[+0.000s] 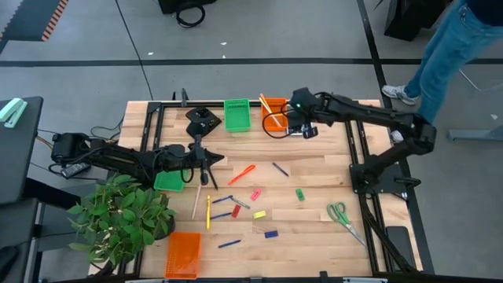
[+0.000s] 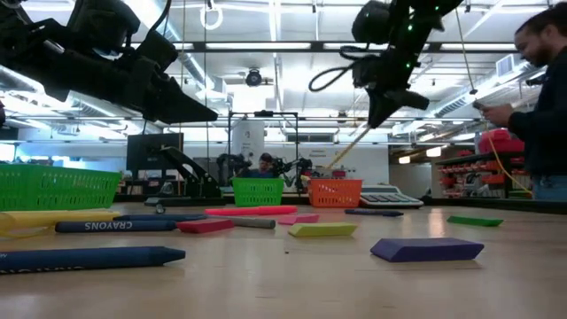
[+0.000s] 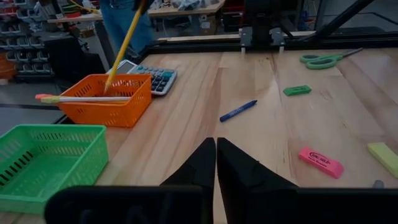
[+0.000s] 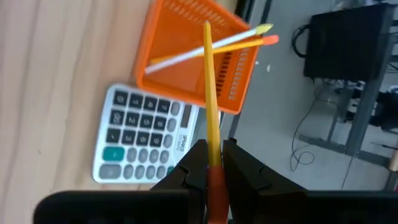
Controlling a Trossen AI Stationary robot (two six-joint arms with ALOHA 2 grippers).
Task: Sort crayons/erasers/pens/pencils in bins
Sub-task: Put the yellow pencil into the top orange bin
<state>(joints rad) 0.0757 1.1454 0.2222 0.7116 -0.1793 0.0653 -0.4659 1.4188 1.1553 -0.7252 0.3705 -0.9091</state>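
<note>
With right tool (image 4: 214,163) pinched on a yellow pencil (image 4: 209,93) over the far orange bin (image 4: 194,53), lower slowly, tip first, beside two pencils inside, then let go; left tool (image 3: 216,163) closed, waiting.

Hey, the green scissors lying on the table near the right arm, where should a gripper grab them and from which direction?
Come straight down on the scissors and pinch across the narrow part where the blades meet the green handles. They lie flat, and the looped handles look too wide for the jaws.
</note>
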